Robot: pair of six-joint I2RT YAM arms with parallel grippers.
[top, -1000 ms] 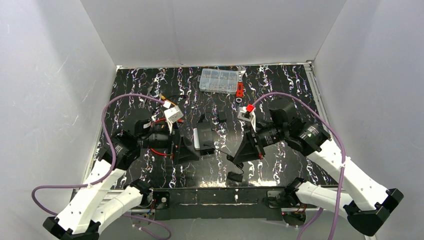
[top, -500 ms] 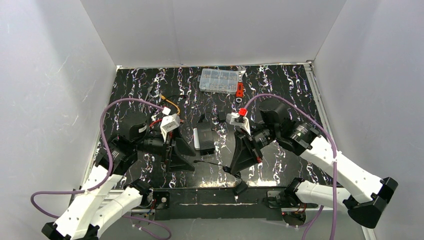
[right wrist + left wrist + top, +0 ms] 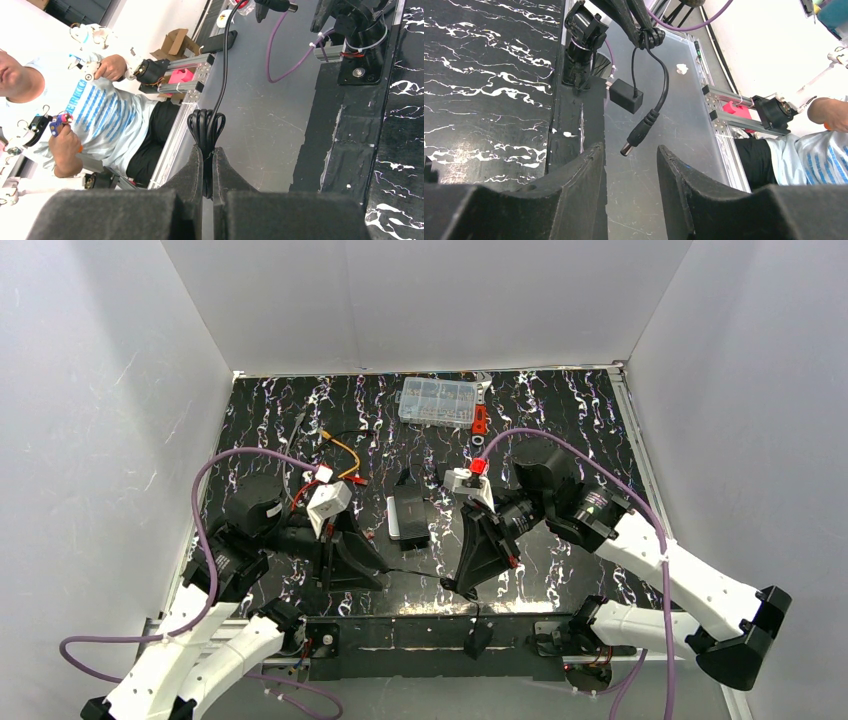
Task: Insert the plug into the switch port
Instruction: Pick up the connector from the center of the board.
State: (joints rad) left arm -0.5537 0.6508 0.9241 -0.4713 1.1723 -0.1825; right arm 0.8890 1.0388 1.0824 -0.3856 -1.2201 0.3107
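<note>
Left hand (image 3: pixel 629 156) ajar, right hand (image 3: pixel 207 156) closed

White walls (image 3: pixel 420 300) close three sides around the black bench (image 3: pixel 560 410) with white veins. Past the right gripper (image 3: pixel 207 152), off the bench edge, are a grey surface (image 3: pixel 260 115), an aluminium frame (image 3: pixel 200 61) and a cardboard box (image 3: pixel 177 45).

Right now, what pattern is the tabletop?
The tabletop is black with white marbled streaks; top view shows it best.
</note>
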